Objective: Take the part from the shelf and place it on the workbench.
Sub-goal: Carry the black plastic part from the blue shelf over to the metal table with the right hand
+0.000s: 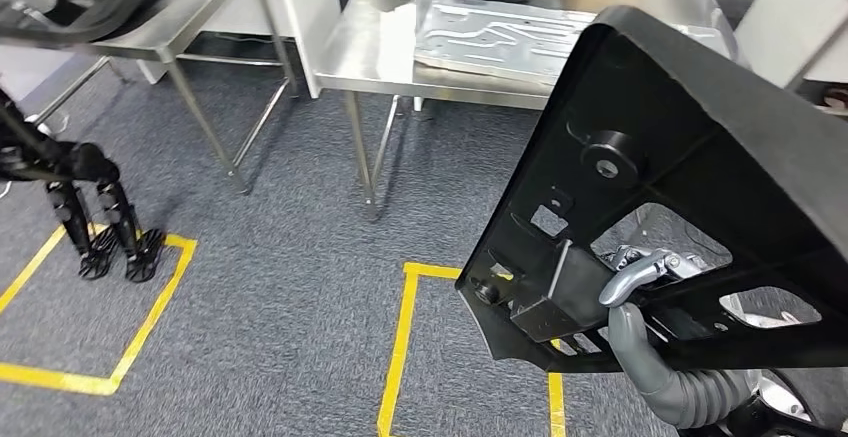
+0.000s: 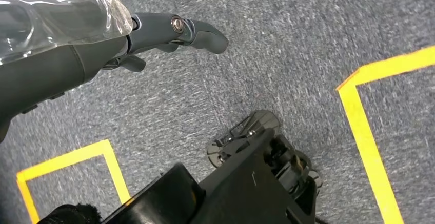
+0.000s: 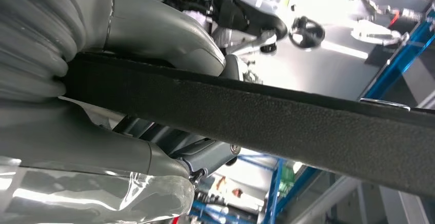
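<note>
Head view showing right hand [image 1: 648, 275] gripping large black moulded plastic panel [image 1: 690, 157] by one lower rib, short of steel workbench [image 1: 400, 52], left hand [image 2: 154, 34] hanging empty; risking panel pivoting, slipping or clipping the workbench edge.

You face grey carpet [image 1: 290, 257] marked with yellow tape squares [image 1: 400, 337], and beyond it two steel tables [image 1: 390, 52] standing near a white pillar [image 1: 300, 7].
</note>
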You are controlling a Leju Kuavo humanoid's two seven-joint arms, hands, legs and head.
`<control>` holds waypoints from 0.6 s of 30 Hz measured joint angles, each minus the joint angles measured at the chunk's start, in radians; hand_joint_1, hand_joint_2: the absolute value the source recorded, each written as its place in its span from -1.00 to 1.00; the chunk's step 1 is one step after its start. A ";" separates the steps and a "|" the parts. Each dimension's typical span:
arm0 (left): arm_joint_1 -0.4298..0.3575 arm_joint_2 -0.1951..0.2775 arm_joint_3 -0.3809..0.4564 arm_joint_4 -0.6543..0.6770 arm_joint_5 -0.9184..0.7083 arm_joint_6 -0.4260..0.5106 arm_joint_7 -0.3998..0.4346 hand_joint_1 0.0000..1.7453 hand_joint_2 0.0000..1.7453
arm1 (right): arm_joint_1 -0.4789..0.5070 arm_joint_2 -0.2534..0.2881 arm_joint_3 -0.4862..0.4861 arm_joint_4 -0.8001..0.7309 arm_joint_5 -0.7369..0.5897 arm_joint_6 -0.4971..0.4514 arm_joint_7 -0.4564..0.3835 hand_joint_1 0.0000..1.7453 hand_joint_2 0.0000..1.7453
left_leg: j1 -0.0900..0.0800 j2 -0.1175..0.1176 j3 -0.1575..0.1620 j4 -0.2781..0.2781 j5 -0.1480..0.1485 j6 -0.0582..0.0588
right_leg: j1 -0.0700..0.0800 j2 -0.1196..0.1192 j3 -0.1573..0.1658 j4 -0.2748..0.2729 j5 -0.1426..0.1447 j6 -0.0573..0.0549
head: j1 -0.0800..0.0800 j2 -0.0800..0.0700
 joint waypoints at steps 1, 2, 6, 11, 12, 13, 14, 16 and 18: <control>0.001 0.000 0.000 0.000 0.001 0.000 0.000 -1.00 1.00 | -0.001 0.000 0.000 0.000 -0.001 0.000 0.001 1.00 1.00 | -0.003 0.008 0.000 0.004 -0.003 -0.005 | 0.003 -0.002 0.004 -0.012 0.000 -0.007 | -0.001 0.000; 0.001 0.000 0.000 0.000 0.003 0.000 0.000 -1.00 1.00 | -0.001 0.000 0.000 0.000 -0.001 0.000 0.002 1.00 1.00 | -0.002 0.016 0.000 0.005 -0.003 -0.009 | 0.005 0.012 0.000 -0.010 0.003 -0.016 | -0.002 0.000; -0.003 0.001 -0.001 0.000 0.007 0.001 0.000 -1.00 1.00 | -0.004 -0.001 -0.001 0.000 -0.002 0.000 0.003 1.00 1.00 | 0.010 -0.042 -0.036 0.093 -0.067 -0.029 | -0.001 0.047 -0.010 -0.011 0.014 -0.041 | -0.002 0.000; -0.009 0.001 -0.001 0.000 0.010 0.001 0.000 -1.00 1.00 | -0.007 -0.001 -0.001 0.000 -0.008 0.001 0.005 1.00 1.00 | 0.012 -0.084 -0.125 0.298 -0.135 -0.028 | 0.002 0.106 -0.022 -0.010 0.024 -0.049 | -0.002 0.000; -0.010 0.001 -0.001 0.000 0.010 0.001 0.000 -1.00 1.00 | -0.007 -0.001 -0.001 0.000 -0.009 0.001 0.005 1.00 1.00 | 0.011 -0.093 -0.097 0.240 -0.100 -0.022 | 0.003 0.121 -0.022 -0.011 0.026 -0.048 | -0.002 0.000; -0.011 0.001 -0.001 0.000 0.009 0.001 0.000 -1.00 1.00 | -0.007 -0.001 -0.001 0.000 -0.009 0.001 0.005 1.00 1.00 | 0.010 -0.117 -0.061 0.163 -0.062 -0.013 | 0.002 0.134 -0.022 -0.011 0.028 -0.046 | -0.002 0.000; -0.012 0.002 -0.001 0.000 0.009 0.001 0.000 -1.00 1.00 | -0.009 -0.001 -0.001 0.000 -0.010 0.001 0.006 1.00 1.00 | 0.010 -0.143 -0.030 0.092 -0.033 -0.005 | 0.004 0.147 -0.024 -0.010 0.030 -0.044 | -0.002 0.000; -0.013 0.003 -0.001 0.000 0.010 0.001 0.000 -1.00 1.00 | -0.011 -0.001 -0.001 0.000 -0.011 0.001 0.006 1.00 1.00 | 0.008 -0.179 0.000 0.017 -0.012 0.003 | 0.001 0.170 -0.033 -0.009 0.037 -0.034 | -0.002 0.000; -0.014 0.002 -0.001 0.000 0.010 0.000 0.000 -1.00 1.00 | -0.012 -0.001 -0.001 0.000 -0.009 0.002 0.006 1.00 1.00 | 0.006 -0.168 0.000 0.006 -0.009 0.005 | -0.003 0.187 -0.042 -0.013 0.045 -0.020 | -0.002 0.000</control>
